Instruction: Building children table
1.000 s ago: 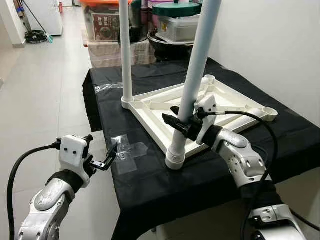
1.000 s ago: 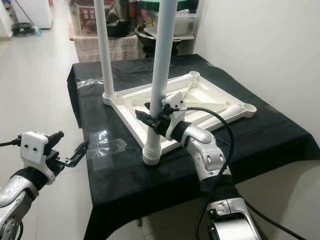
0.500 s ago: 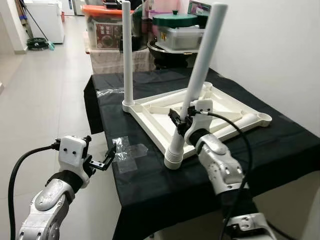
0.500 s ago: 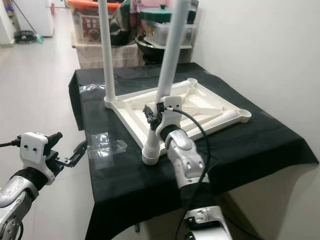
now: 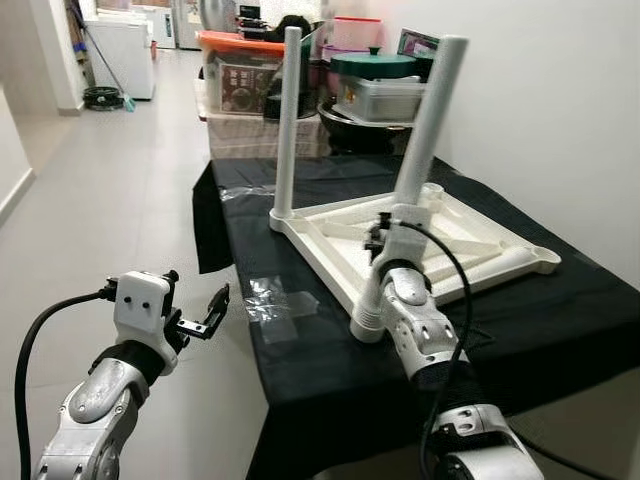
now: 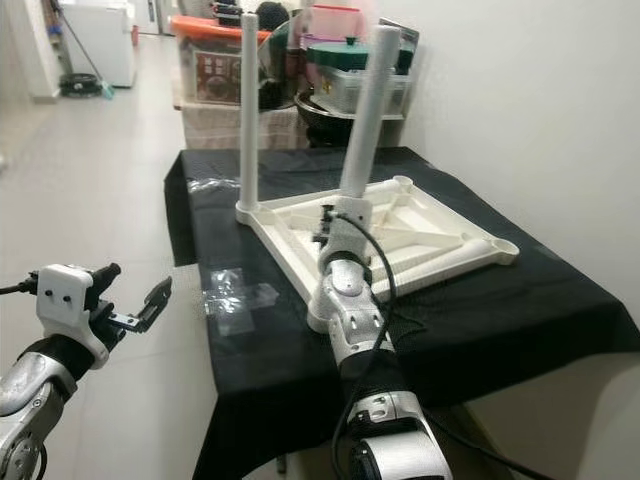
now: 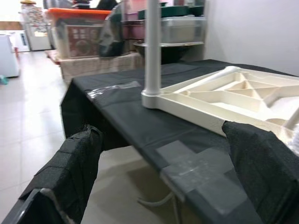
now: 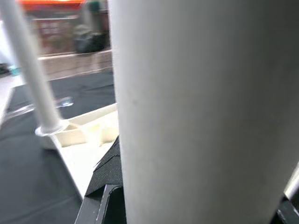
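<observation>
Two legs stand on the upturned tabletop (image 5: 470,235) on the black cloth (image 5: 300,340); the right gripper (image 5: 378,238) clamps the near leg (image 5: 420,150), left gripper (image 5: 205,312) idle, fingers apart. Two sockets look unfilled.

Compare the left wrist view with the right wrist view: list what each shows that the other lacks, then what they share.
Left wrist view alone: the left hand open beside the table edge, and clear tape strips on the black cloth.

Right wrist view alone: the near white table leg seen close up, with the right hand shut on it.

Both: the far upright leg seated in a corner of the upturned white tabletop.
</observation>
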{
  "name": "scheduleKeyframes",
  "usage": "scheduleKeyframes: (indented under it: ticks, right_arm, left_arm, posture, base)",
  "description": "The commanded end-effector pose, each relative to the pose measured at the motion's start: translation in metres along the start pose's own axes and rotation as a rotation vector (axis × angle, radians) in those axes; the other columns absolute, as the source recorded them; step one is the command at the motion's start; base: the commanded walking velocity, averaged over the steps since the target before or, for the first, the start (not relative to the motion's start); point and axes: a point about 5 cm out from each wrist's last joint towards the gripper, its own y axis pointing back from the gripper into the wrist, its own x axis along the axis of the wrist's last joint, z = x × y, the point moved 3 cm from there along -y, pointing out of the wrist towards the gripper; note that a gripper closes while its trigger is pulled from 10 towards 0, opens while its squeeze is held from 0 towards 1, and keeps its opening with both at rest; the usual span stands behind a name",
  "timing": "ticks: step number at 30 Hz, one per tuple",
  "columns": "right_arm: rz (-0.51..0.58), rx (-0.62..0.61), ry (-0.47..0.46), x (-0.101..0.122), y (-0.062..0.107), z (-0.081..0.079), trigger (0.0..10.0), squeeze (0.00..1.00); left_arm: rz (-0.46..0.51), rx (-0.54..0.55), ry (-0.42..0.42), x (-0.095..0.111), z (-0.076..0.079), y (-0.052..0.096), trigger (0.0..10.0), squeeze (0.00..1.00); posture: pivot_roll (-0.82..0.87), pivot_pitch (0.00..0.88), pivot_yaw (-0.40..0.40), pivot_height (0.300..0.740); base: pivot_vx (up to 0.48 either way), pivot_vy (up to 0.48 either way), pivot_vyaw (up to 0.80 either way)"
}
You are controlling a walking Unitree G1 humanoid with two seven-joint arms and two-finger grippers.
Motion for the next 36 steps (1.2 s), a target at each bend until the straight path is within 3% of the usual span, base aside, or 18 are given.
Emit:
scheduleKeyframes:
  ticks: [1, 5, 18, 19, 20, 21, 36]
  right_arm:
    - [-0.127, -0.131, 0.040, -0.036, 0.000, 0.028, 0.0, 0.00]
    - [-0.092, -0.190, 0.054, -0.033, 0.003, 0.031, 0.0, 0.00]
    - [-0.041, -0.188, 0.053, -0.023, 0.004, 0.019, 0.0, 0.00]
    - [-0.042, -0.188, 0.050, -0.023, 0.004, 0.019, 3.9, 0.00]
    - [-0.042, -0.188, 0.048, -0.022, 0.004, 0.019, 3.9, 0.00]
    - [-0.047, -0.175, 0.036, -0.022, 0.003, 0.018, 10.0, 0.00]
    - [-0.031, -0.118, 0.004, -0.002, 0.005, 0.010, 10.0, 0.00]
  left_arm:
    - [-0.015, 0.006, -0.005, -0.005, 0.000, 0.000, 10.0, 0.00]
    - [-0.013, 0.022, -0.011, -0.004, -0.003, -0.001, 10.0, 0.00]
    - [-0.015, 0.031, -0.015, -0.006, -0.003, -0.002, 10.0, 0.00]
    - [-0.015, 0.031, -0.015, -0.006, -0.003, -0.002, 10.0, 0.00]
    - [-0.015, 0.031, -0.015, -0.006, -0.003, -0.002, 10.0, 0.00]
    - [-0.016, 0.030, -0.015, -0.006, -0.003, -0.002, 10.0, 0.00]
    - [-0.016, 0.016, -0.020, -0.008, 0.000, -0.005, 10.0, 0.00]
  posture:
    - [0.10, 0.000, -0.119, 0.740]
    - [0.10, 0.000, -0.116, 0.740]
    - [0.09, 0.000, -0.111, 0.740]
    - [0.09, 0.000, -0.111, 0.740]
    - [0.09, 0.000, -0.111, 0.740]
    - [0.09, 0.000, -0.111, 0.740]
    - [0.08, 0.000, -0.104, 0.740]
  base:
    - [0.000, 0.000, 0.00]
    - [0.000, 0.000, 0.00]
    - [0.000, 0.000, 0.00]
    - [0.000, 0.000, 0.00]
    - [0.000, 0.000, 0.00]
    - [0.000, 0.000, 0.00]
    - [0.000, 0.000, 0.00]
